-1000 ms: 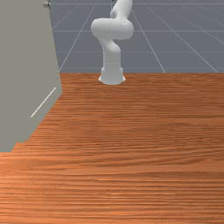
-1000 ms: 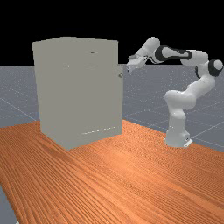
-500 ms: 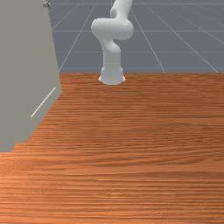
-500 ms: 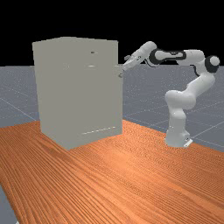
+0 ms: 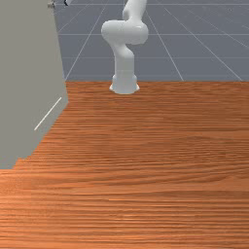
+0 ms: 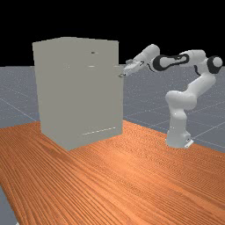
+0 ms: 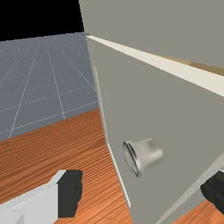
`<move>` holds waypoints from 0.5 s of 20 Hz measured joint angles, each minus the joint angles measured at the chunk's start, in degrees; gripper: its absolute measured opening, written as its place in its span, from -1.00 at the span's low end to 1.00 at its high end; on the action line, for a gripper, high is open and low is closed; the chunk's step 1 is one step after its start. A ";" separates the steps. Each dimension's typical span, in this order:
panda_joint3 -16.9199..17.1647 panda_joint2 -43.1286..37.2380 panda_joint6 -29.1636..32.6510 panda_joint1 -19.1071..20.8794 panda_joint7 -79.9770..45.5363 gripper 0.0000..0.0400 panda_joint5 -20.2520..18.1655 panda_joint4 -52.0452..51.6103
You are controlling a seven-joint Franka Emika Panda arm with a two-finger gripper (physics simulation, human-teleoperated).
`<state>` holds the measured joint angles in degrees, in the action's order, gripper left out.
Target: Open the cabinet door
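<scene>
A tall, boxy, grey-green cabinet (image 6: 79,96) stands on the orange-brown wooden table (image 6: 132,176), in the far view's left half. Its flat grey-green door (image 7: 153,105) carries a round, silvery, flared knob (image 7: 151,153). The white gripper with black fingertips (image 7: 141,191) is open near the knob, one finger toward each side, with no grip on it. A tan sliver behind the door's pale upper edge suggests a slight gap.

The door looks stiff and flat, likely to swing as one rigid piece with moderate weight. The knob seems hard and smooth, so fingers could slide off; the best hold is probably its narrower neck, behind the flared rim, pinched from opposite sides.
</scene>
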<state>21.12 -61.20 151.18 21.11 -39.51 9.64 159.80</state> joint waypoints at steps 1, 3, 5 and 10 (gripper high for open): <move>-0.17 -0.09 0.09 0.08 -0.11 1.00 0.00 0.12; -0.91 -0.41 0.10 0.26 -0.45 1.00 0.06 0.50; -3.91 -1.10 0.21 0.52 -2.55 1.00 -0.03 1.57; -17.32 -2.76 2.94 -0.96 -11.39 1.00 -0.11 5.44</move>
<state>3.80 -63.96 154.12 20.14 -50.90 9.53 165.24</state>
